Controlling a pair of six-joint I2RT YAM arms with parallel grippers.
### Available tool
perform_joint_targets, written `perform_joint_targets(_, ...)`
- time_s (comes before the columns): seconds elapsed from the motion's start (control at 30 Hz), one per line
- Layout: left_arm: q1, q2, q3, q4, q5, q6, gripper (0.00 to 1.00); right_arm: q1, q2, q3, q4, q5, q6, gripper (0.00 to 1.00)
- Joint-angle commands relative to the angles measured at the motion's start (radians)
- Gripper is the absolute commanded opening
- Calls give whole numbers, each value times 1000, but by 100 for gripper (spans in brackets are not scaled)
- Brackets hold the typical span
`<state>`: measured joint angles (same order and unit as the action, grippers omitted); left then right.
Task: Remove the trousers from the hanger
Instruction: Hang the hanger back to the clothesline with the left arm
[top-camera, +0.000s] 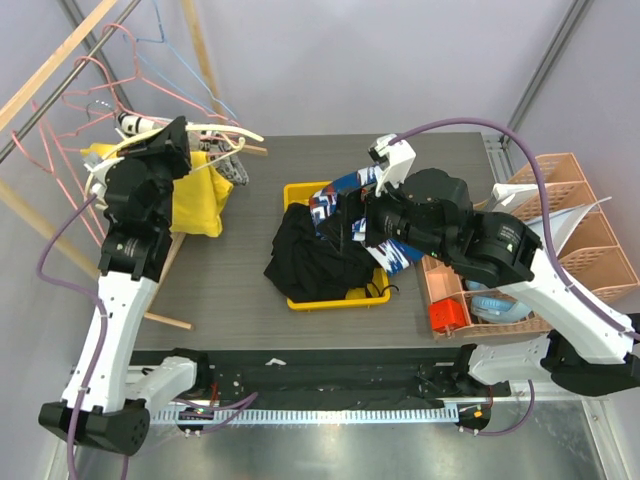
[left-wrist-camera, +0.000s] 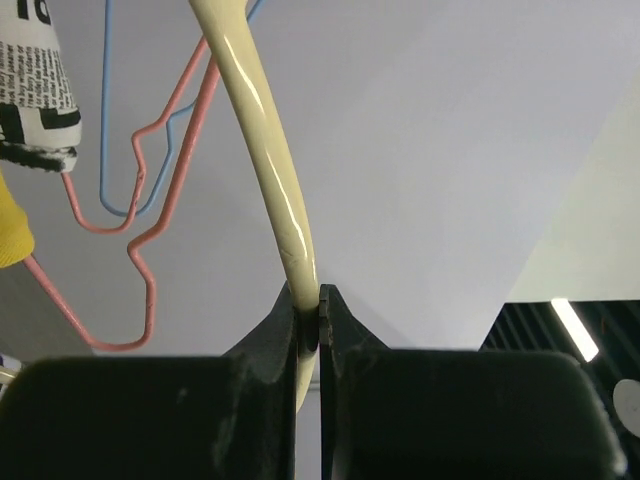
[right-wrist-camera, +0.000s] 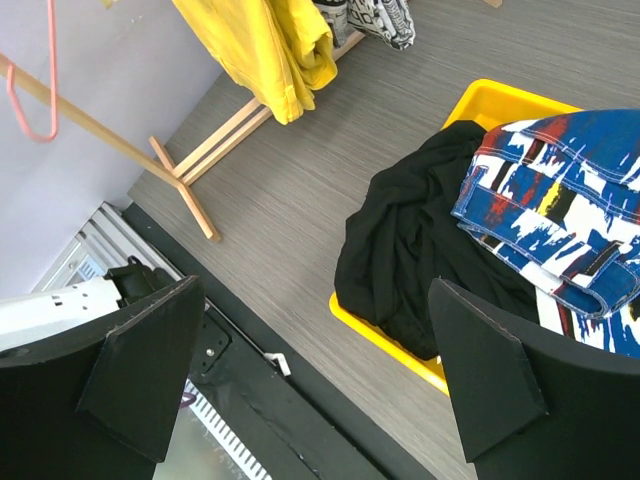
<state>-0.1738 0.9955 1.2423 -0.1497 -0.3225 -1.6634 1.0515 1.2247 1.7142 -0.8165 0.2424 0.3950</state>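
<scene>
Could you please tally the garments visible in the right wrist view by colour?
Yellow trousers: 1
Black garment: 1
Blue patterned garment: 1
Black-and-white patterned garment: 1
Total: 4

Left arm (top-camera: 108, 330) and right arm (top-camera: 565, 305): white, tapered link shells joined by bulky black joint housings (top-camera: 440, 215) and mounted on black bases (top-camera: 95, 425). A purple cable (top-camera: 62, 240) runs in a loose loop outside each arm. The fingers (right-wrist-camera: 150, 365) are matte black, wedge-shaped plates with pale, scuffed edges.
</scene>
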Motion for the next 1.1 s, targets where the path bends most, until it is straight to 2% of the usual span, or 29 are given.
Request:
perform_joint_targets(0.0, 8, 38, 184, -4, 163, 106, 0, -7, 12, 36, 10, 3, -13, 100)
perform_joint_targets(0.07, 8, 61, 220, -34, 174, 171, 0, -8, 18, 36, 13, 3, -16, 100)
perform_joint_targets(0.1, 10, 54, 185, 14, 165, 165, 0, -8, 19, 38, 16, 3, -19, 100)
perform_joint_targets(0.37, 40, 43, 91, 145, 204, -14, 0, -11, 39, 56, 16, -12, -19, 100)
perform_joint_targets(0.67, 111, 55, 65, 255, 246, -108, 0, -13, 38, 62, 5, -8, -16, 100)
perform_joint_targets(0.83, 117, 46, 86, 294, 283, -32, 0, -15, 45, 62, 2, -15, -24, 100)
perform_joint_targets(1.07, 117, -18, 106, 199, 333, 152, 0, -16, 61, 70, 2, -38, -28, 100)
